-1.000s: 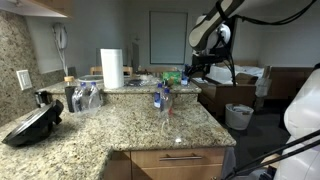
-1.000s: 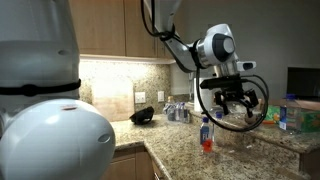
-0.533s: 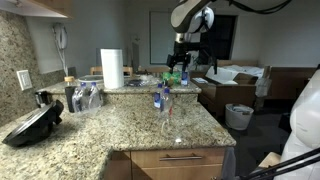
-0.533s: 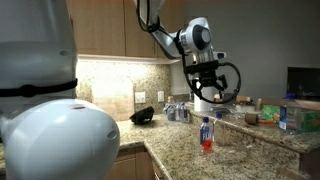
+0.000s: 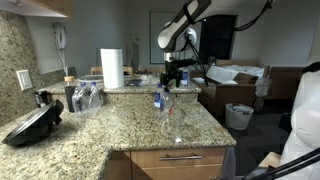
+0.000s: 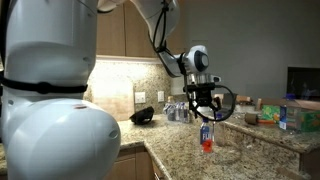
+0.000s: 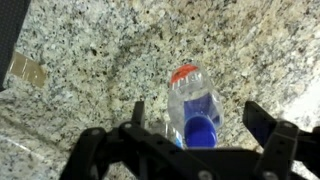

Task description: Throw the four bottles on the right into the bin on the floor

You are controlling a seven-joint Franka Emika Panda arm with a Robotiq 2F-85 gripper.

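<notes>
A small clear bottle (image 7: 192,100) with a blue cap and a red label stands upright on the granite counter; it shows in both exterior views (image 5: 160,98) (image 6: 207,134). A second clear bottle (image 5: 167,118) stands just behind it. My gripper (image 7: 198,118) is open and empty. It hangs straight above the blue-capped bottle with a finger on each side of the cap, not touching it, as both exterior views show (image 5: 172,78) (image 6: 205,106). The pale grey bin (image 5: 239,117) stands on the floor beyond the counter's end.
A white paper-towel roll (image 5: 112,68) stands on the raised ledge. Clear plastic bottles (image 5: 85,97) and a black pan (image 5: 32,125) sit on the counter by the wall. More containers (image 6: 290,112) stand on the far ledge.
My arm has swung from the bin side back over the counter and come down above the blue-capped bottle. The gripper stayed open and empty.
</notes>
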